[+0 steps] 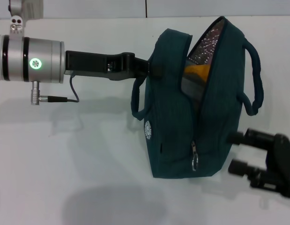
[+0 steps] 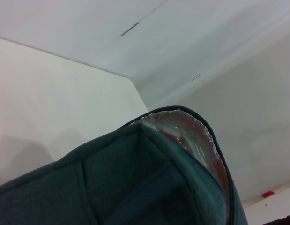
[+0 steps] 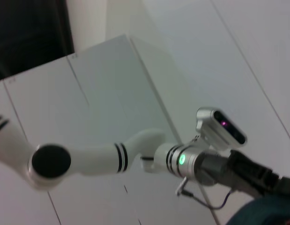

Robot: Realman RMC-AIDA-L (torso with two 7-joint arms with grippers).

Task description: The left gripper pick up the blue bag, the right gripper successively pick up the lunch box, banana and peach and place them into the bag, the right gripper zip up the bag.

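The blue bag (image 1: 182,136) stands upright on the white table, its mouth gaping along the upper part and the zip closed lower down, where the ring pull (image 1: 195,160) hangs. My left gripper (image 1: 152,68) reaches in from the left and is shut on the bag's upper edge. In the left wrist view the bag's rim (image 2: 149,178) and foil lining (image 2: 191,131) show in the lower part of the frame. Inside the mouth I see the yellow-orange banana (image 1: 199,70) above a pale part of the lunch box (image 1: 189,84). The peach is hidden. My right gripper (image 1: 234,152) is open, just right of the bag's base.
The left arm's silver cuff with a green light (image 1: 36,63) and a dangling cable (image 1: 65,98) span the upper left. The table's far edge meets a wall (image 1: 145,9) behind. The bag's right handle (image 1: 255,75) loops out toward the right arm.
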